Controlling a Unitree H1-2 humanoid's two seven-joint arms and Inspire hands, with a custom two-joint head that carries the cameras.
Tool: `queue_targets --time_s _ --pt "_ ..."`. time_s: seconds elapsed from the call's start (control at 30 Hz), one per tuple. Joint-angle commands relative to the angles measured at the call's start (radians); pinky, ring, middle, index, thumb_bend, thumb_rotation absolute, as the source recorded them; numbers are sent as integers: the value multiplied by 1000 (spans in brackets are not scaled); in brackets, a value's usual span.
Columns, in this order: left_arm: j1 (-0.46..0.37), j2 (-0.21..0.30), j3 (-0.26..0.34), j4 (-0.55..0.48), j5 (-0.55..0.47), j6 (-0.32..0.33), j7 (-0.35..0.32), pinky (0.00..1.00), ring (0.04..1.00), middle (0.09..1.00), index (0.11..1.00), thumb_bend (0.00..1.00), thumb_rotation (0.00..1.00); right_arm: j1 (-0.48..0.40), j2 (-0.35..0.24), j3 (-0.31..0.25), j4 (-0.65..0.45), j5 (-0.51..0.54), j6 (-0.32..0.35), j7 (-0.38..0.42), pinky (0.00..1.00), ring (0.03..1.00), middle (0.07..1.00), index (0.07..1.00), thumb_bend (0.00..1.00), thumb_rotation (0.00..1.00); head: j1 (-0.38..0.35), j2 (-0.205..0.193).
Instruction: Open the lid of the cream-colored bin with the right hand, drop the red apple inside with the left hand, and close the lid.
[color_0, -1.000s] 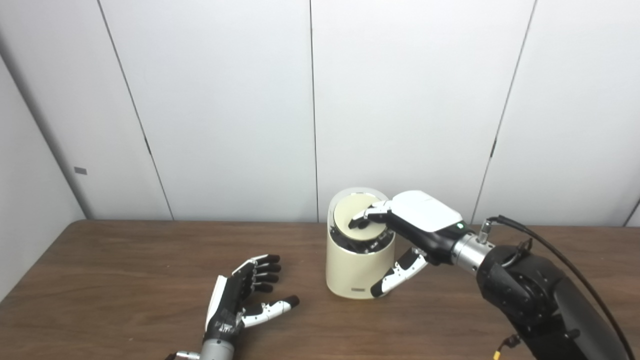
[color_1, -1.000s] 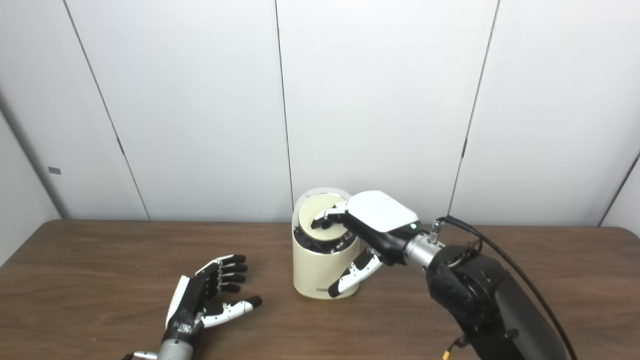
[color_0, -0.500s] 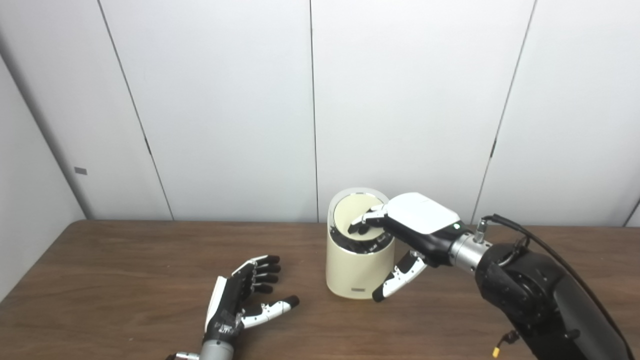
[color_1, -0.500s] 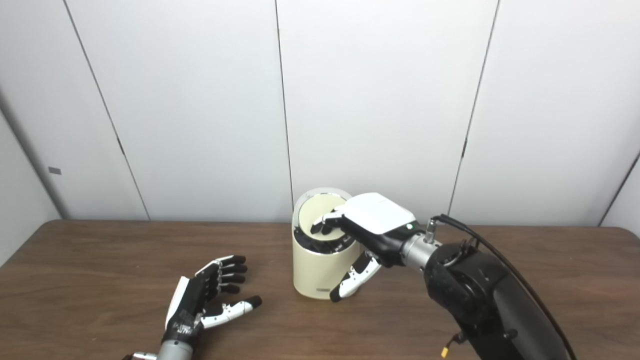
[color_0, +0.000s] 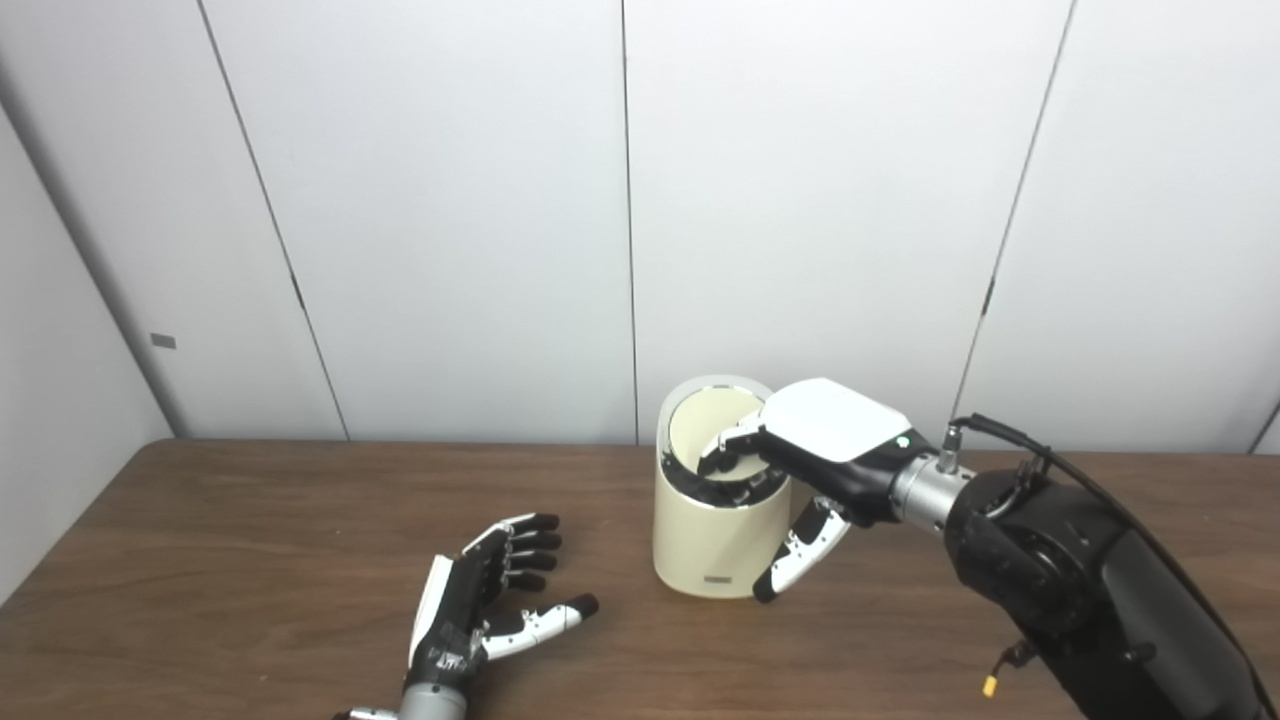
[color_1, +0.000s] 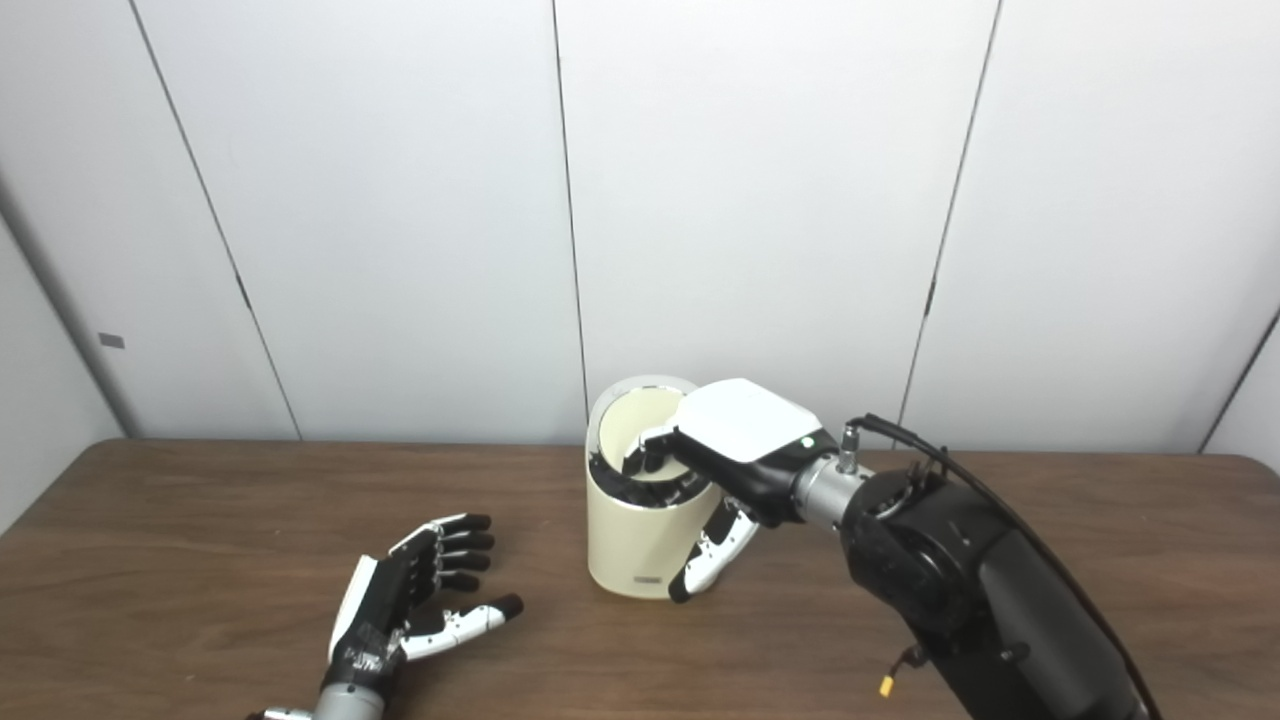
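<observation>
The cream-colored bin (color_0: 705, 545) stands upright on the brown table (color_0: 250, 540), near its back middle. Its round lid (color_0: 700, 432) is tilted steeply inward, so the dark opening shows at the front. My right hand (color_0: 822, 447) is over the bin's right rim. Its fingers (color_0: 722, 458) press down on the lid inside the rim, and its thumb (color_0: 795, 560) hangs outside the bin wall; it grips nothing. My left hand (color_0: 485, 598) is held open and empty above the table, left of the bin. No red apple shows in either view.
White wall panels (color_0: 450, 200) stand right behind the table's back edge. The right forearm with its black cable (color_0: 1060, 540) crosses the table's right side. Bare tabletop lies between the left hand and the bin.
The right hand's fingers have pushed further down into the bin, and the lid has tipped more steeply inward. The left hand has not moved.
</observation>
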Motion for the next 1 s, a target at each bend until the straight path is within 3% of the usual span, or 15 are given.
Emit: queue_targets --time_s 0.0,0.23,0.5,0.77,0.97 --pt "-6 5 -1 -26 7 4 -3 621 683 712 739 780 61 -7 -26 26 3 -19 21 89 716 847 737 746 804 389 1 1" --pt "-4 6 -1 -36 9 15 -5 614 685 718 740 782 70 -17 -34 42 3 -33 28 132 707 843 744 751 817 449 0 3" --pt "-5 5 -2 -30 8 13 -5 602 678 715 737 779 63 -10 -33 24 -12 -11 31 125 709 834 742 752 816 455 1 0" --pt "-10 8 -3 -13 7 0 -4 616 678 712 737 783 70 0 -16 -50 -36 57 38 52 694 823 717 745 798 380 0 -7" --pt "-10 10 -7 -11 14 -2 -5 619 680 714 738 772 62 38 12 -138 -45 163 25 -43 683 802 721 741 792 362 2 -10"
